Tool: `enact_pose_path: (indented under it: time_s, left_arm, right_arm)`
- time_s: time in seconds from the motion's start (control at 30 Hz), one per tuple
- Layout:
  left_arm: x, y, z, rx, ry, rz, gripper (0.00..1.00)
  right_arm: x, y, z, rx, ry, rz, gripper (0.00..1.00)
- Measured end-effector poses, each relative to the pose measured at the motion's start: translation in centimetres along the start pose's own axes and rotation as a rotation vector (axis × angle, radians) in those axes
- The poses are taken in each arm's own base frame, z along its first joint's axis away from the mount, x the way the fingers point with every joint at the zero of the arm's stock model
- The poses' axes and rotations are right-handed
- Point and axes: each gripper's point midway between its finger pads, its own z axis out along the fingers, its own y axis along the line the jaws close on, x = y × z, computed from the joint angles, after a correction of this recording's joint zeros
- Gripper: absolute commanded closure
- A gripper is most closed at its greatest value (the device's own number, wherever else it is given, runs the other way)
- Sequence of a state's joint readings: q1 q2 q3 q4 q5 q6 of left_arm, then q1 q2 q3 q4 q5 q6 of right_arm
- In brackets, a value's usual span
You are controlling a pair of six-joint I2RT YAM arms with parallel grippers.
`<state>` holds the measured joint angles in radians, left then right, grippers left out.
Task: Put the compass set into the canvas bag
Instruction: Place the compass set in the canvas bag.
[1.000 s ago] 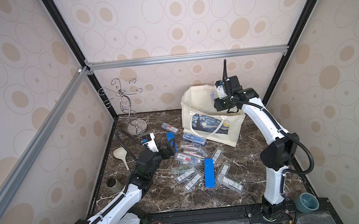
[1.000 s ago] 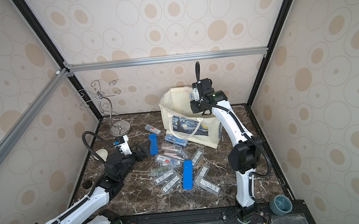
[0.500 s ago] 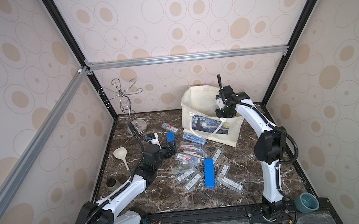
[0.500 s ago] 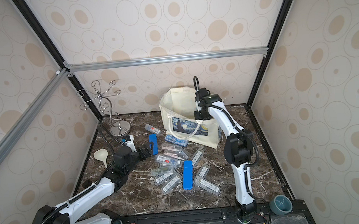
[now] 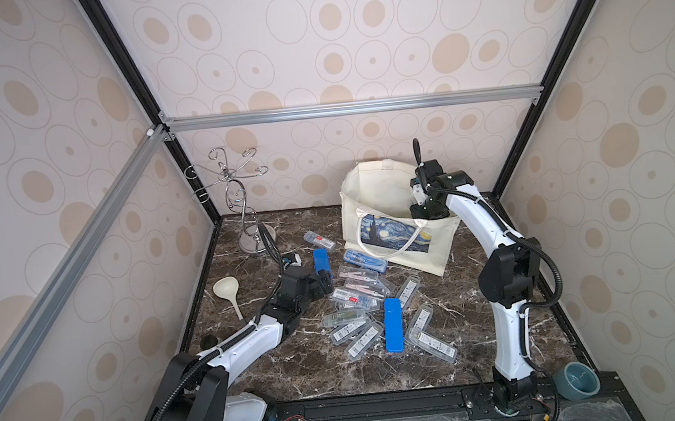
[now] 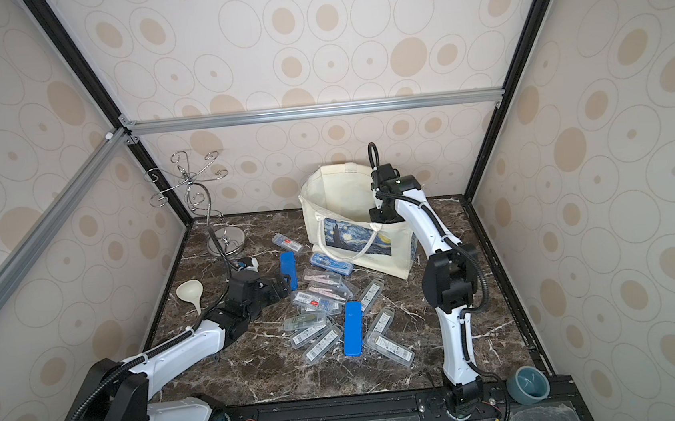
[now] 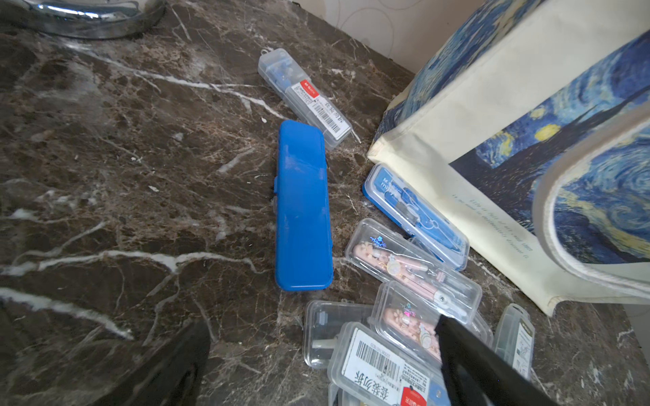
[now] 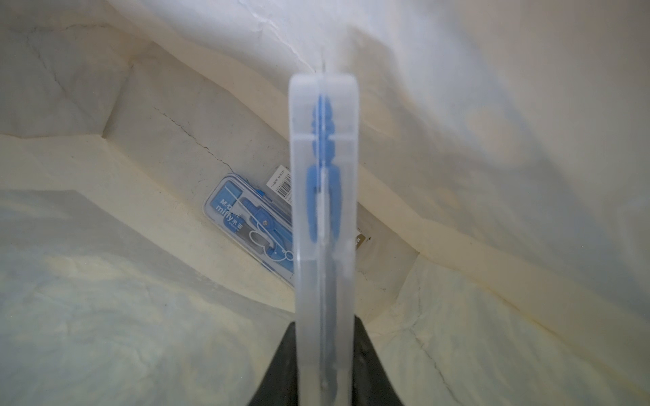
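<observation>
"Right wrist view settled it, didn't it? Where was the compass set (image 8: 323,211)?"

"Inside the bag (image 8: 105,316), hanging above its floor. The right gripper (image 8: 324,339) was clamped on the near end of it. The far end pointed down past a blue-lidded case (image 8: 246,218) lying on the bottom. In a top view, the bag stood at about one o'clock on the table (image 5: 444,356), with that gripper dipped into its mouth."

"How should the drop have gone?"

"I'd have let go low, over bare cloth, so it slid down beside the other case rather than knocking it. Then I'd want the jaws fully apart before pulling out, and a straight lift. The cloth wall sagged close on one side and looked likely to snag."

"And its look?"

"It was a slim, clear plastic case seen edge-on, with a blue compass showing through, blurred by closeness."

"The left gripper (image 7: 323,351)?"

"Its jaws were wide apart and held nothing. It sat at about ten o'clock, low by the loose cases (image 5: 360,297)."
</observation>
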<state>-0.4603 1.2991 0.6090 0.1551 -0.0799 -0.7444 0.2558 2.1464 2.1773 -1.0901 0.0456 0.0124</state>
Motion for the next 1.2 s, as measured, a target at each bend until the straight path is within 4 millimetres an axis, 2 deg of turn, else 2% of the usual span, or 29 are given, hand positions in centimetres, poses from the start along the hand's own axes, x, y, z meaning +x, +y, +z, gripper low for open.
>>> enact_pose_path:
  time_s: [0.2,0.37,0.53,0.7,0.97,1.1,1.2]
  left_arm:
    - [0.7,0.6,0.4,-0.03,0.026,0.0,0.0]
    - [1.0,0.8,0.6,-0.039,0.036,-0.002,0.0]
    - [1.1,0.9,0.6,-0.043,0.041,-0.001,0.0]
    - [1.0,0.9,0.4,-0.041,0.039,-0.002,0.0]
    - [1.7,1.9,0.0,-0.085,0.067,0.007,0.0]
    - [2.3,2.4,0.2,-0.118,0.1,0.017,0.0]
    - [2.4,2.4,0.5,-0.124,0.118,0.026,0.0]
  right_arm:
    - [-0.8,0.4,-1.1,-0.028,-0.042,0.004,0.52]
    - [-1.7,1.0,-3.1,-0.066,-0.102,0.006,0.48]
    - [-2.8,2.0,-6.2,-0.131,-0.184,0.006,0.47]
    - [-3.3,3.5,-10.9,-0.234,-0.296,0.009,0.46]
    - [-0.7,7.3,-18.4,-0.474,-0.477,-0.015,0.37]
    - [1.7,11.1,-20.8,-0.601,-0.522,-0.091,0.35]
    - [4.2,14.2,-21.7,-0.679,-0.515,-0.164,0.33]
